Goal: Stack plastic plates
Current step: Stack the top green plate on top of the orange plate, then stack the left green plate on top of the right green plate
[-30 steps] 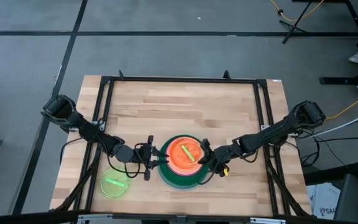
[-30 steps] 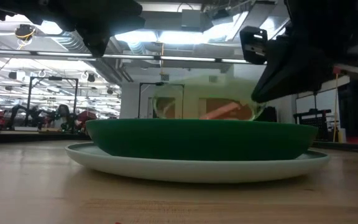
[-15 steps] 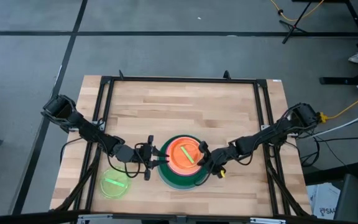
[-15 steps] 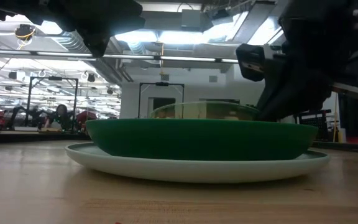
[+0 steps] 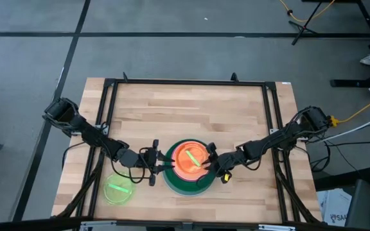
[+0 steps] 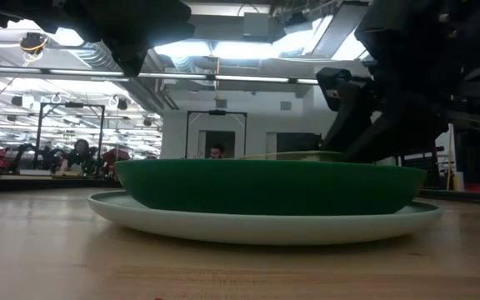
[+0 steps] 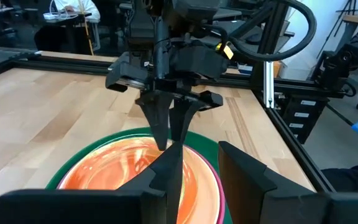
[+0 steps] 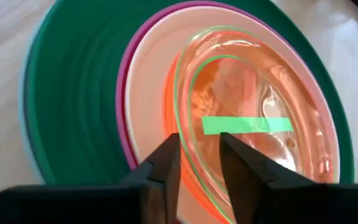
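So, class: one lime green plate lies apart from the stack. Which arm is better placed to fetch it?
Left. The left gripper is nearest the loose lime green plate; the right gripper is across the stack, occupied with another small plate.

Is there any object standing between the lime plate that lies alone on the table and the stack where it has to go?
Yes: the left gripper hangs at the stack, on the side facing the loose lime plate. The wood between them shows no other object.
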`<state>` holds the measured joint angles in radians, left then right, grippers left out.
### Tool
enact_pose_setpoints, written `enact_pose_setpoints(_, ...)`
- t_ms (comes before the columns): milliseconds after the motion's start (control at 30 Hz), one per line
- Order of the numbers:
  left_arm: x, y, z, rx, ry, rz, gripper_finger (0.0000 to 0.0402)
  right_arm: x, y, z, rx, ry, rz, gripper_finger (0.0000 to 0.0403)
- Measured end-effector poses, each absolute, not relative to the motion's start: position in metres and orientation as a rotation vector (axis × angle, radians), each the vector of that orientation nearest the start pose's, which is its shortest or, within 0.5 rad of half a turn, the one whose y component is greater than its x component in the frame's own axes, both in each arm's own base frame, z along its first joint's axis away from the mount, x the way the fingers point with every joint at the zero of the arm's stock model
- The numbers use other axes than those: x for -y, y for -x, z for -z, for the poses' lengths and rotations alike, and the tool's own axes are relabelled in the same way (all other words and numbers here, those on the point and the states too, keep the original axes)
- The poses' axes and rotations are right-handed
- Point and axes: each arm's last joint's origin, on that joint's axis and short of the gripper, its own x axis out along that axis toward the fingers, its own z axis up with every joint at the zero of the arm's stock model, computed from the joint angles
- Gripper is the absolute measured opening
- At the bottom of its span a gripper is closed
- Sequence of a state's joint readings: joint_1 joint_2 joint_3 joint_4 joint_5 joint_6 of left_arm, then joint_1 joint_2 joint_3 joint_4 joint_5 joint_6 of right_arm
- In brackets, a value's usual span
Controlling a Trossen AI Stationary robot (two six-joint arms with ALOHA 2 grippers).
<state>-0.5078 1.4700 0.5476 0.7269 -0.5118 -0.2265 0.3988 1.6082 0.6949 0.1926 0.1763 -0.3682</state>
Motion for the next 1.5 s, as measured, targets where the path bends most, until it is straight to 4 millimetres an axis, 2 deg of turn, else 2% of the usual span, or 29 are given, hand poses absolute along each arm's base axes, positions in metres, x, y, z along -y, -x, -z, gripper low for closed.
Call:
enact_pose_setpoints(133,0.124,-0.252,-0.189,-0.170,0.132,-0.017,0.0095,-0.112,-0.279,-0.154,-0.727,0.540,-0.340,0.0131)
enact_pose_setpoints(300,0.121,-0.254,-0.192,-0.140,0.159,-0.030,0.0095,-0.114,-0.281,-0.185,-0.927,0.410,-0.300,0.0134)
enact_pose_setpoints(400,0.121,-0.255,-0.194,-0.125,0.172,0.000,0.0095,-0.117,-0.279,-0.197,-1.000,0.299,-0.343,0.0129)
enact_pose_setpoints(467,0.120,-0.258,-0.198,-0.119,0.164,0.024,0.0095,-0.122,-0.275,-0.201,-1.007,0.262,-0.370,0.0127)
enact_pose_setpoints(667,0.127,-0.267,-0.211,-0.132,0.111,0.048,0.0095,-0.148,-0.258,-0.200,-1.008,0.336,-0.364,0.0127)
enact_pose_setpoints(867,0.137,-0.278,-0.224,-0.357,0.098,0.014,0.0095,-0.173,-0.247,-0.203,-0.953,0.326,-0.370,0.0127)
enact_pose_setpoints(1167,0.155,-0.267,-0.236,-0.559,0.159,-0.088,0.0095,-0.185,-0.236,-0.203,-0.906,0.405,-0.279,0.0127)
enact_pose_setpoints(1500,0.151,-0.238,-0.216,-0.927,0.270,-0.218,0.0095,-0.184,-0.237,-0.204,-0.901,0.408,-0.264,0.0127)
